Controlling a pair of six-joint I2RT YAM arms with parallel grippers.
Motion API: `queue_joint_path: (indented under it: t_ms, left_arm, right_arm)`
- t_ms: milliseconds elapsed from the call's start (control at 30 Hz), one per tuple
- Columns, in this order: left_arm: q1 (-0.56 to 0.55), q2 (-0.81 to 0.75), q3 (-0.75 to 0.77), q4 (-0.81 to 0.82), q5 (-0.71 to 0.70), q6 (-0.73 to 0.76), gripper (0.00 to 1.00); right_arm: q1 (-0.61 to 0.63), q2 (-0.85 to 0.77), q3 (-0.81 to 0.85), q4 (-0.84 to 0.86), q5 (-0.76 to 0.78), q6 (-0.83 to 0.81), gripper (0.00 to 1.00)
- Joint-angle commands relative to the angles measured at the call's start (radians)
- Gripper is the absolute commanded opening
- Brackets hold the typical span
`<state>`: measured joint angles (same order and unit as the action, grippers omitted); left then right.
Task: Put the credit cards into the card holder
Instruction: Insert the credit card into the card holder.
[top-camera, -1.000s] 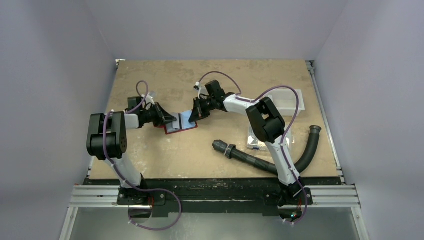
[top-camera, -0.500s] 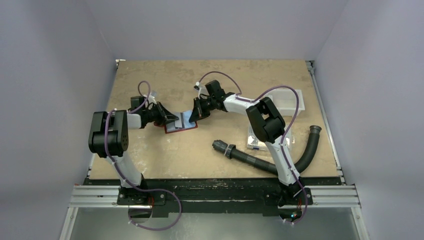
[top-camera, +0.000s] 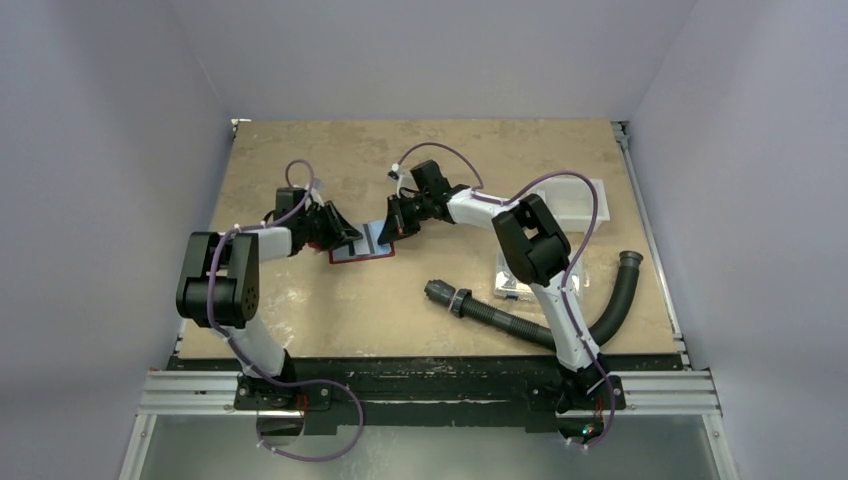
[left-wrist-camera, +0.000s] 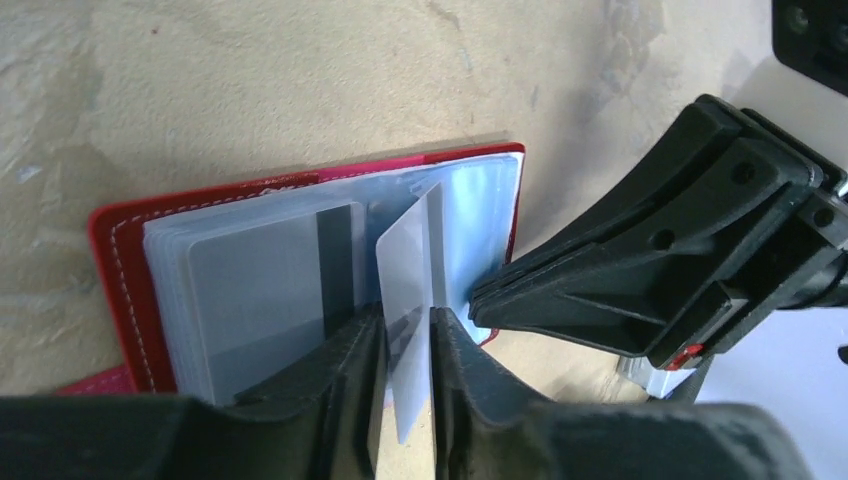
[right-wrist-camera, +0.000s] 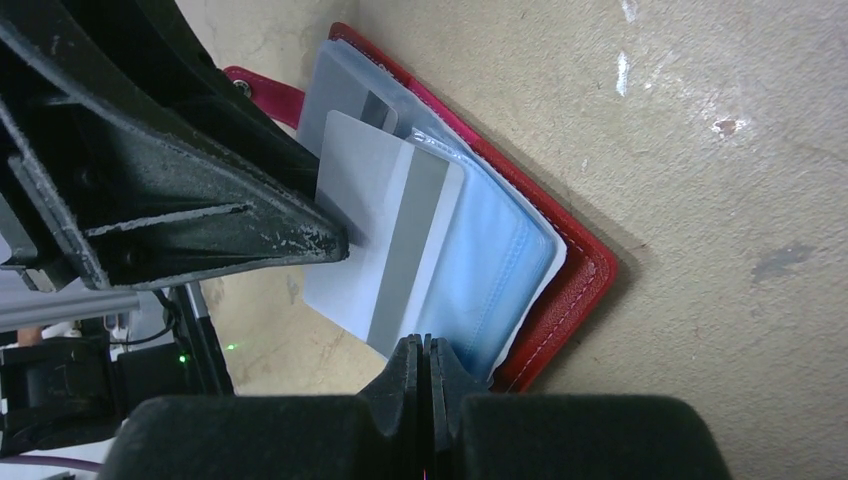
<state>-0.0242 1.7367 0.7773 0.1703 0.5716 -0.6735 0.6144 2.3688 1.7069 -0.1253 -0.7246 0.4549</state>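
You're in robotics lab cell: plain grey walls around worn bench, arms bolted to metal rail at near edge.

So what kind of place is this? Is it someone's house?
Probably a robot lab bench, not a house: the left arm and right arm are bolted to a metal rail, and plain walls box in the scuffed table.

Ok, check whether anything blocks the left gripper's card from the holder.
Nothing visible does: the card stands on edge at the card holder's open sleeves, between the left gripper's fingers. The shut right gripper sits beside it, not across.
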Motion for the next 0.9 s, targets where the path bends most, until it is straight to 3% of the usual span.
queue_joint_path:
  t_ms: [0,100,167,333,500,633,767,867]
  left_arm:
    - [-0.021,-0.071,0.068,-0.228,-0.181,0.119,0.32]
    - [-0.051,-0.084,0.108,-0.310,-0.230,0.167,0.47]
    - [-0.058,-0.076,0.119,-0.324,-0.227,0.173,0.51]
    - [-0.091,-0.067,0.145,-0.360,-0.289,0.190,0.54]
    - [-0.124,-0.032,0.159,-0.317,-0.265,0.166,0.54]
    - [-0.137,0.002,0.153,-0.228,-0.182,0.127,0.53]
    - [-0.137,0.018,0.088,0.030,0.021,-0.011,0.52]
    - [-0.136,0.024,0.061,0.105,0.055,-0.071,0.52]
  right_arm:
    - [-0.006,0.015,0.000,-0.012,0.042,-0.018,0.00]
    - [-0.006,0.016,0.000,-0.011,0.042,-0.019,0.00]
    - [-0.005,0.014,0.000,-0.011,0.041,-0.018,0.00]
    - [-0.006,0.010,-0.005,-0.012,0.045,-0.018,0.00]
    - [-0.006,0.010,-0.009,-0.009,0.044,-0.018,0.00]
    - [-0.007,0.012,-0.012,-0.006,0.054,-0.016,0.00]
    - [-0.007,0.001,-0.032,0.027,0.016,0.007,0.00]
    - [-0.012,-0.037,-0.055,0.037,0.034,0.027,0.00]
